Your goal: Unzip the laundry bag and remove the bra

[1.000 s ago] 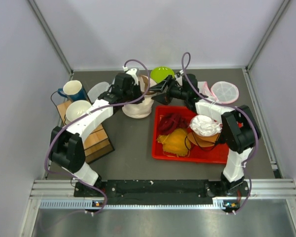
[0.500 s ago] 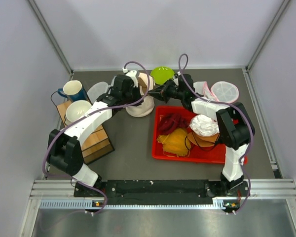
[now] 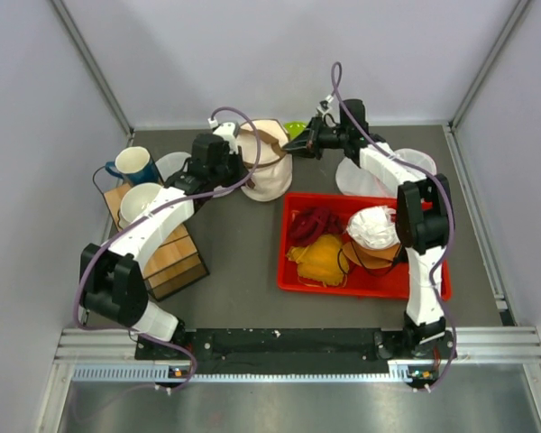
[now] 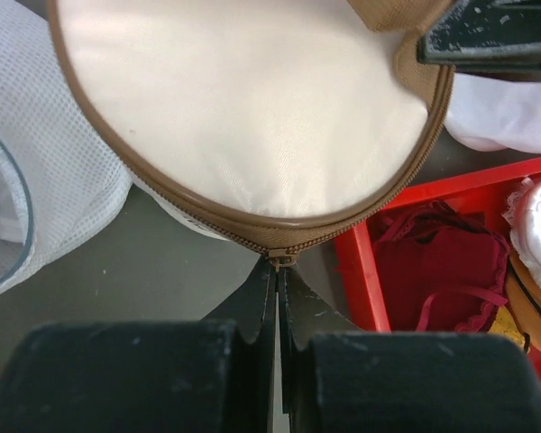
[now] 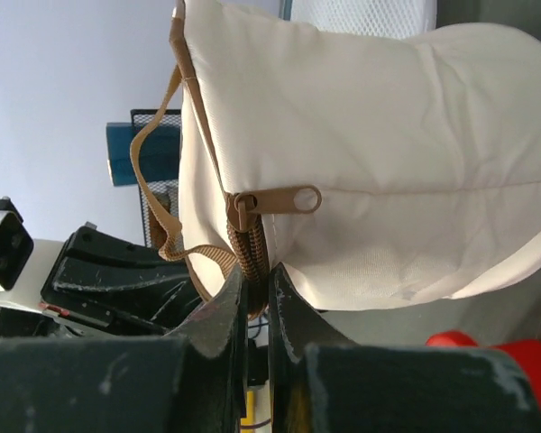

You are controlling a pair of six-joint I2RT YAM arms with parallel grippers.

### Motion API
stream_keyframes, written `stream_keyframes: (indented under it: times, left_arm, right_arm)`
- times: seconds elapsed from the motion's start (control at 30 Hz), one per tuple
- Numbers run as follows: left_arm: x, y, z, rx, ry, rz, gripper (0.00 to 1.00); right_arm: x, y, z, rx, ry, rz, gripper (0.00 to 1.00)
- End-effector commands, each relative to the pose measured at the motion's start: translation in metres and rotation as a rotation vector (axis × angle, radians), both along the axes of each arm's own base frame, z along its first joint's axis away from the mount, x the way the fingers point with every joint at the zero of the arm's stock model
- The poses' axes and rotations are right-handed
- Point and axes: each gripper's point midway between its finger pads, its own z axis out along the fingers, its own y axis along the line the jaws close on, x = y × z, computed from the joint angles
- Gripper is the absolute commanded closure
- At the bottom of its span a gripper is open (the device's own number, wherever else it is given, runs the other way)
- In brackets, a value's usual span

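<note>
Both claws clamped on the laundry bag (image 3: pixel 266 171), just beyond the red tray's (image 3: pixel 282 244) far-left corner.
Left gripper (image 4: pixel 277 271): fingers pressed together, pinching the zipper slider (image 4: pixel 279 261) on the bag's round end. Right gripper (image 5: pixel 252 284): clenched on the brown zipper band; pull tab (image 5: pixel 279 199) free just above.

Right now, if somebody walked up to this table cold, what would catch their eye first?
The cream laundry bag, at the back between both arms: the left tool pinches its brown zipper edge, the right tool its zipper seam beside the pull tab. Then the red tray to the right, holding a heap of garments.
</note>
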Motion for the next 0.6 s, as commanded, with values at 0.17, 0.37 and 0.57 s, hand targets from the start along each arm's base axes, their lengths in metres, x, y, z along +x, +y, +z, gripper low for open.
stream_keyframes:
  times: [0.17, 0.37, 0.57]
  left_arm:
    - [0.004, -0.012, 0.004, -0.072, 0.052, -0.036, 1.0]
    - [-0.006, -0.016, -0.007, -0.096, 0.087, -0.025, 1.0]
    - [-0.011, -0.025, -0.005, -0.122, 0.09, -0.037, 1.0]
  right_arm:
    - [0.045, -0.045, 0.026, -0.155, -0.161, -0.217, 0.46]
    - [-0.003, -0.076, 0.045, -0.095, -0.186, -0.425, 0.19]
    - [-0.049, -0.037, 0.026, -0.08, -0.114, -0.358, 0.18]
